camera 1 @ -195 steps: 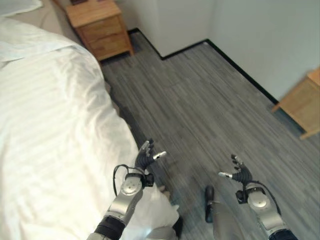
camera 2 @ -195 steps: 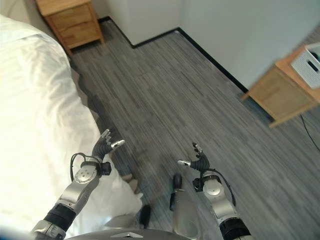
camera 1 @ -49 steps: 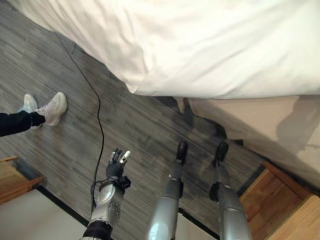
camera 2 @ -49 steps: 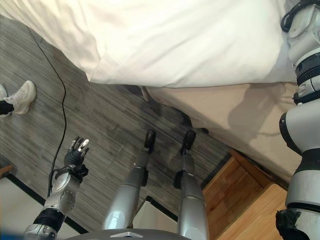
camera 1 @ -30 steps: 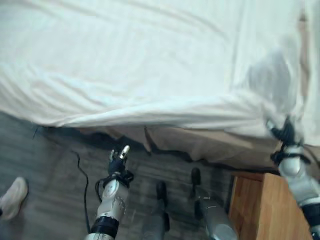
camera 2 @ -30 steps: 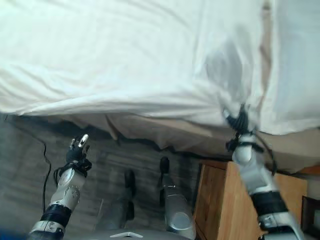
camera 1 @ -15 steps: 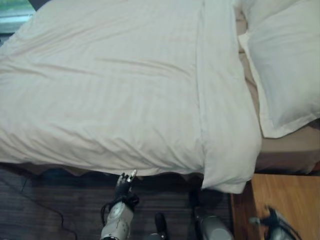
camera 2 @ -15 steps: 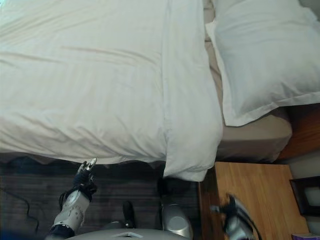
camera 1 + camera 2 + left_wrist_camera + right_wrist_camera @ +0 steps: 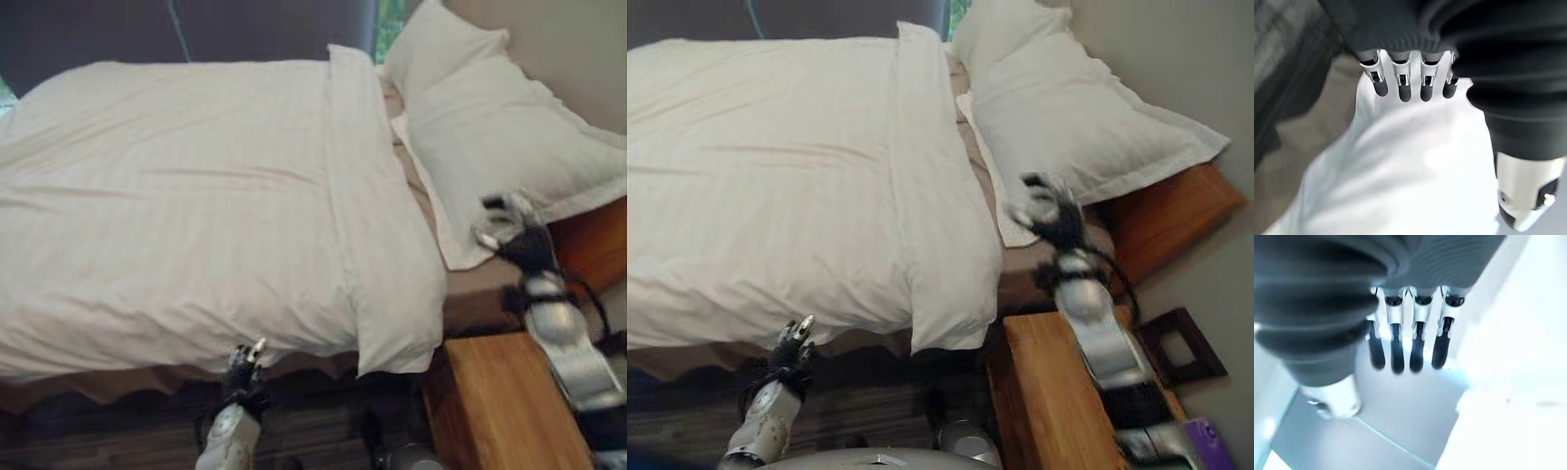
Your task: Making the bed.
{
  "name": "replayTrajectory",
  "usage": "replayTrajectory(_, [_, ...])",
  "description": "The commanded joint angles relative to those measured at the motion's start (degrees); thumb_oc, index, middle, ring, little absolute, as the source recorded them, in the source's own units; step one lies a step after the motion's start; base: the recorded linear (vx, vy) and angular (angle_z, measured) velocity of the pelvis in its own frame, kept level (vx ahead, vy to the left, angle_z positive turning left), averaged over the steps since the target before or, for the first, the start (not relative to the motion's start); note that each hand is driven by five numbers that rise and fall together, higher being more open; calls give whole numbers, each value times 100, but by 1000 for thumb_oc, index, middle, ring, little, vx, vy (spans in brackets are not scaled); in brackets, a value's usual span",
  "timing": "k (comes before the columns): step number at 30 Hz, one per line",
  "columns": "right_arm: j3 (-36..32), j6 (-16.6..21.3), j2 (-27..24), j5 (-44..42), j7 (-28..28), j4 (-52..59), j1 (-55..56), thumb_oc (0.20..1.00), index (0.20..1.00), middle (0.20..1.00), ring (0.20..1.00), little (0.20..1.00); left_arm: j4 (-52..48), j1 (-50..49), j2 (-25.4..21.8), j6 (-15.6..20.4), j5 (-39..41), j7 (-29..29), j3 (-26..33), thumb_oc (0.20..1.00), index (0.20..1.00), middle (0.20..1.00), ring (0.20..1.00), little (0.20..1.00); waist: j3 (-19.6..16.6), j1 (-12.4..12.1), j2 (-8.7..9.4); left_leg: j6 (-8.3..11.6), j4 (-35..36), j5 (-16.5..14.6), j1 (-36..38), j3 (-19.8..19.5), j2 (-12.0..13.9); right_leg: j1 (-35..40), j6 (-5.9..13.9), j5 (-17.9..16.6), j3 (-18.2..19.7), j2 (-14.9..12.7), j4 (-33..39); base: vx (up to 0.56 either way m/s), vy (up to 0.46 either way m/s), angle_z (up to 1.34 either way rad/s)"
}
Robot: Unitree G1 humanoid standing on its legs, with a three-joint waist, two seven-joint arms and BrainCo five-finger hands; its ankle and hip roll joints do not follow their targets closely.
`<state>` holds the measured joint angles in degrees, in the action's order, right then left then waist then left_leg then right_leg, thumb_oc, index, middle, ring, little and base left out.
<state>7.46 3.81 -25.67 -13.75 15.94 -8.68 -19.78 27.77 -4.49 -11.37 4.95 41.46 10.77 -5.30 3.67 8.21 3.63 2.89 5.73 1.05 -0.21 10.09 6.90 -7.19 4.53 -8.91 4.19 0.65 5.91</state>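
Duvet (image 9: 186, 196) spread flat on bed; right robot hand (image 9: 514, 230) open by pillow (image 9: 500, 137); left robot hand (image 9: 243, 364) open, empty.

Right hand (image 9: 514, 233) now up by the pillow (image 9: 509, 147), off the wooden nightstand (image 9: 495, 406).

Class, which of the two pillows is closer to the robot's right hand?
The front pillow, its corner just beside the right hand; the other pillow lies behind it, farther away.

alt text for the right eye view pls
A bed with a white duvet spread flat and two white pillows at its head. The right hand, fingers open, is raised near the front pillow's corner; the left hand hangs open below the duvet's edge.
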Motion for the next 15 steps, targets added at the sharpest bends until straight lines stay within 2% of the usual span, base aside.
replayTrajectory(1, [-101, 444, 470, -1834, -190, -983, 57, 200, 200, 200, 200, 200, -37, 168, -356, 60, -153, -123, 127, 1000, 1000, 1000, 1000, 1000, 446, -184, 37, -67, -73, -596, 440, -24, -221, 153, 356, 598, 26, -585, -91, 19, -57, 20])
replayTrajectory(2, [-86, 821, 806, -2673, -179, -1083, -465, 200, 200, 200, 200, 200, 111, 133, -372, 55, -145, -175, 27, 1000, 1000, 1000, 1000, 1000, 484, -317, -11, -51, -73, -565, 391, -70, -220, 136, 341, 604, -7, -594, -91, -6, -54, 17])
replayTrajectory(3, [-104, 945, 934, -3002, -201, -1109, -665, 200, 200, 200, 200, 200, 178, 133, -383, 59, -139, -197, 8, 1000, 1000, 1000, 1000, 1000, 518, -363, -36, -43, -73, -553, 366, -88, -222, 123, 340, 601, -19, -598, -91, 2, -51, 15])
replayTrajectory(4, [-105, 950, 933, -3009, -206, -1118, -674, 200, 200, 200, 200, 200, 181, 139, -385, 61, -138, -199, 10, 1000, 1000, 1000, 1000, 1000, 522, -361, -35, -42, -73, -553, 365, -90, -222, 123, 339, 601, -21, -599, -91, -55, -45, 15])
replayTrajectory(5, [-70, 1220, 1141, -3523, -244, -1185, -1240, 200, 200, 200, 200, 200, 341, 229, -396, 108, -89, -216, -98, 1000, 1000, 1000, 1000, 1000, 664, -471, -114, -31, -73, -507, 252, -132, -241, 44, 338, 579, -29, -615, -91, -95, -38, 18])
replayTrajectory(8, [-92, 1462, 1208, -3792, -163, -1573, -2079, 200, 200, 200, 200, 200, 578, 614, -481, 298, 33, -195, -210, 1000, 1000, 1000, 1000, 1000, 1011, -607, -306, -22, -73, -382, -46, -230, -328, -188, 331, 515, -58, -665, -91, -155, -33, 11])
replayTrajectory(11, [-198, 1529, 978, -3943, -116, -2358, -2816, 200, 200, 200, 200, 200, 653, 887, -633, 525, 166, -269, -238, 1000, 1000, 1000, 1000, 1000, 1282, -736, -614, -16, -73, -252, -417, -311, -452, -485, 353, 423, -105, -764, -91, -128, -4, 19])
replayTrajectory(15, [-513, 1415, 535, -4027, -68, -3415, -3110, 200, 200, 200, 200, 200, 533, 832, -804, 632, 277, -447, -99, 1000, 1000, 1000, 1000, 1000, 1414, -906, -1083, -10, -73, -101, -776, -353, -536, -718, 365, 449, -223, -869, -91, -56, 30, 32])
